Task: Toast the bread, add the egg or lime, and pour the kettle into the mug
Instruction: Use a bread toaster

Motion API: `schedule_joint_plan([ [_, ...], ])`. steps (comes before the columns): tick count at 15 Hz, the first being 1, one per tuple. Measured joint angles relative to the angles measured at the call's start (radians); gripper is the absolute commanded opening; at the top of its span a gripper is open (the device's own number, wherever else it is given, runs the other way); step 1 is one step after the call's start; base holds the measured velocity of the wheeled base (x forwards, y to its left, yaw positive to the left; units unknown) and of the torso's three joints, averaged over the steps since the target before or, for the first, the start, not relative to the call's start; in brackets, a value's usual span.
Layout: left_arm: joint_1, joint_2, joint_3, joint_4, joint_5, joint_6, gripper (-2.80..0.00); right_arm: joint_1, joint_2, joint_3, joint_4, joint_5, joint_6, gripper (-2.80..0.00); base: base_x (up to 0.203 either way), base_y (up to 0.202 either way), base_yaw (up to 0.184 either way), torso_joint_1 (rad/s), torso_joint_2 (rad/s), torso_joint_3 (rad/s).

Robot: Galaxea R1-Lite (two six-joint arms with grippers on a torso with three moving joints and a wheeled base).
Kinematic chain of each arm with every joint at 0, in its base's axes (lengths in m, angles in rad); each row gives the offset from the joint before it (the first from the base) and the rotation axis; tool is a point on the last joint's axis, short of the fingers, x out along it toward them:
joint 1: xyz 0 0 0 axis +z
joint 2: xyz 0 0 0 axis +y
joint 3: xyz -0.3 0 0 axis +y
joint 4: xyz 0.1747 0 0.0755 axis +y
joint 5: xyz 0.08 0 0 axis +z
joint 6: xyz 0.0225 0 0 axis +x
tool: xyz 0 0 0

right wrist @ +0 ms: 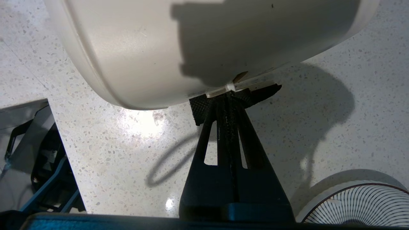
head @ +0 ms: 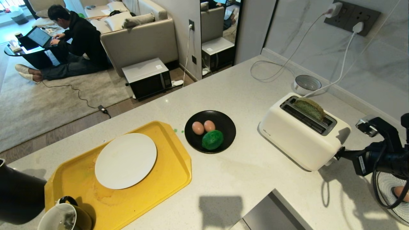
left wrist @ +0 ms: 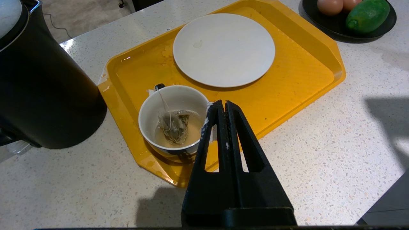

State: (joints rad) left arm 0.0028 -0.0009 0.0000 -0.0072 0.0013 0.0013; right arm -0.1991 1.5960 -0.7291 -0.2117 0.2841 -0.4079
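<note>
Bread (head: pixel 310 108) upright in toaster (head: pixel 300 134) back slot, top half showing, long axis along the slot, running parallel to the counter's (head: pixel 255 179) far wall edge. Right gripper (right wrist: pixel 230 91) pressed together, tips against the lever (right wrist: pixel 230 87) at the toaster's near end. Left gripper (left wrist: pixel 222 105) pressed together, empty, hanging over the tray's (head: pixel 172 172) near corner beside the mug (left wrist: pixel 174 124). Kettle (left wrist: pixel 44 86) at the counter's left edge. Lime (head: pixel 212 139) lying crosswise beside two eggs (head: pixel 198 127) on the black plate (head: pixel 223 123).

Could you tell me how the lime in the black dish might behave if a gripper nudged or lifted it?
The lime looks oval, so it would probably roll. Its bumpy skin may aid grip. It touches an egg, which could get knocked.
</note>
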Motion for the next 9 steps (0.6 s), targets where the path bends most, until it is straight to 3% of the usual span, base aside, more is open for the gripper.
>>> schedule_joint_plan([
  [9, 0.000, 0.000, 0.000, 0.000, 0.000, 0.000, -2.80, 0.000, 0.024, -0.001, -0.001, 0.000, 0.000, -2.80, 0.000, 0.000, 0.000, 0.000, 0.00, 0.000],
])
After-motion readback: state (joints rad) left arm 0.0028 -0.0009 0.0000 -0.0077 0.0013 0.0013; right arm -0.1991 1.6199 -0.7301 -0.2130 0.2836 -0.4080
